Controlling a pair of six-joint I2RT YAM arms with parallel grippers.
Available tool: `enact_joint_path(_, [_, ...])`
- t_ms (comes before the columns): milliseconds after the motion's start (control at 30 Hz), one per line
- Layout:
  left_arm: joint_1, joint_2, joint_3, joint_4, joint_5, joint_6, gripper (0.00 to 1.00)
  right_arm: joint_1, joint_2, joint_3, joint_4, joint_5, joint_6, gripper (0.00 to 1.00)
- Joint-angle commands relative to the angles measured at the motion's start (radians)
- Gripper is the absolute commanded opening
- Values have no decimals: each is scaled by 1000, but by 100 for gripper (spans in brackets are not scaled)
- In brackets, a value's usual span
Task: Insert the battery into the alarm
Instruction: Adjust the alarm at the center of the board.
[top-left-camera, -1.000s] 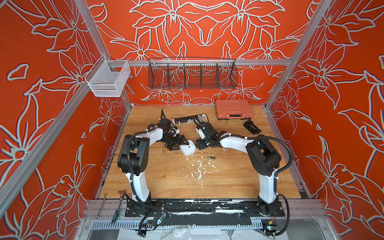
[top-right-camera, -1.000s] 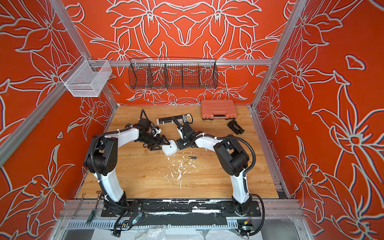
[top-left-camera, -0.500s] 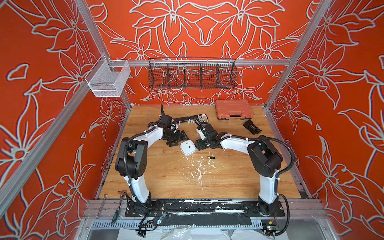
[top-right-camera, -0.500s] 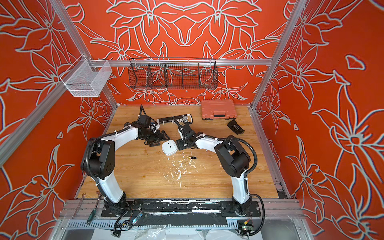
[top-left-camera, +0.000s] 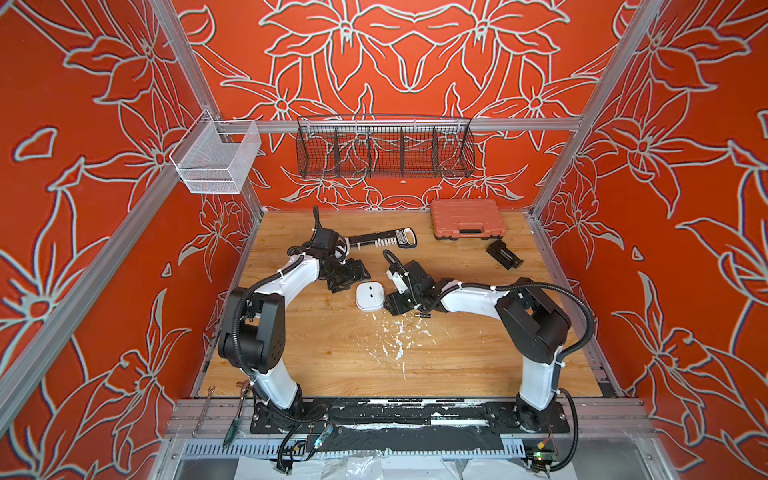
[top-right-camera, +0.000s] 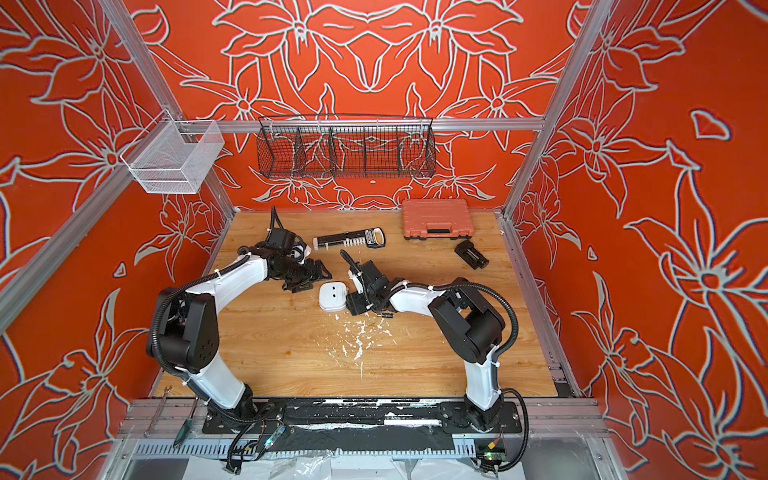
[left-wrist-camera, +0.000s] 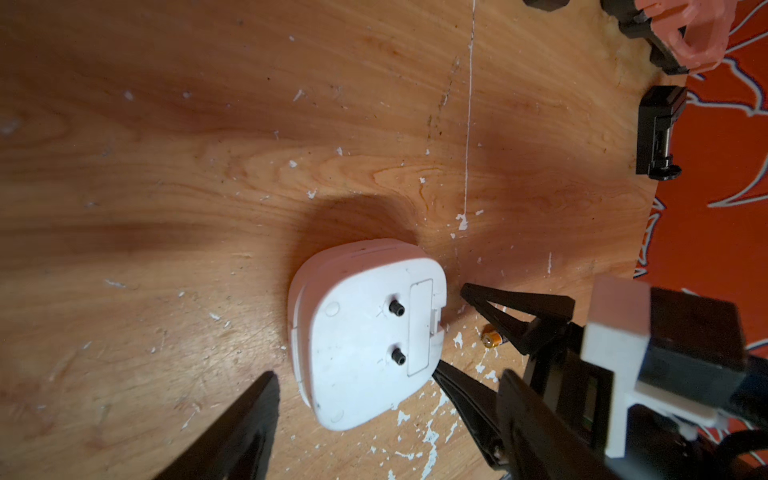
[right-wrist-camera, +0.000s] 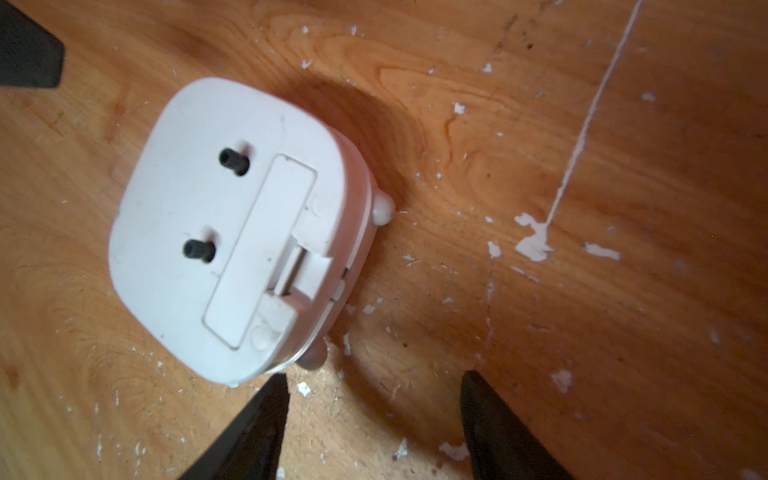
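The small white rounded-square plastic alarm (top-left-camera: 370, 296) lay face down on the scuffed wooden bench (top-left-camera: 332, 365), between the two sets of fingers and held by neither. Its plain back faced up. It carried two short black knobs (right-wrist-camera: 233, 161) and a rectangular panel (right-wrist-camera: 257, 249) with a latch at the edge nearest the right fingers.

The left fingers (left-wrist-camera: 249, 424) stood wide apart with nothing clamped between them. From the left wrist view the alarm (left-wrist-camera: 365, 336) sat just ahead of their tips, in line with the gap, and a strip of bench showed between it and the nearer finger.

The right fingers (right-wrist-camera: 257, 419) were also spread and gripped nothing. One right fingertip sat just beside a footed corner of the alarm (right-wrist-camera: 237, 228); whether it touched could not be told. The other fingertip hung over bare wood, off to the side of the alarm.

The tiny dark cylindrical battery (left-wrist-camera: 492, 340) with a gold end lay loose on the bench behind the right fingertips, on the far side of them from the alarm. In both top views the battery (top-left-camera: 423, 316) (top-right-camera: 385, 315) showed close beside the right wrist.

Beyond the left fingers, away from the alarm, lay a long black-and-white flat tool (top-left-camera: 382, 239). Well beyond the right fingers were an orange plastic case (top-left-camera: 467, 218) and a black ribbed rectangular block (top-left-camera: 504, 254).
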Motion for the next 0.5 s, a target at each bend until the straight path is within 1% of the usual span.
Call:
enact_joint_path(0, [20, -23, -6, -15, 18, 16, 75, -31, -69, 31, -56, -16, 70, 65])
enact_joint_path(100, [23, -21, -23, -22, 35, 35, 68, -42, -90, 36, -11, -118, 181, 61])
enact_joint_path(200, [23, -16, -59, 11, 81, 41, 63, -39, -57, 96, -5, -221, 262, 58])
enact_joint_path(300, [30, -11, -100, 66, 118, 35, 61, -38, -19, 152, -7, -252, 309, 55])
enact_joint_path(467, [32, 15, -129, 106, 171, 44, 57, -38, 41, 229, -50, -273, 307, 47])
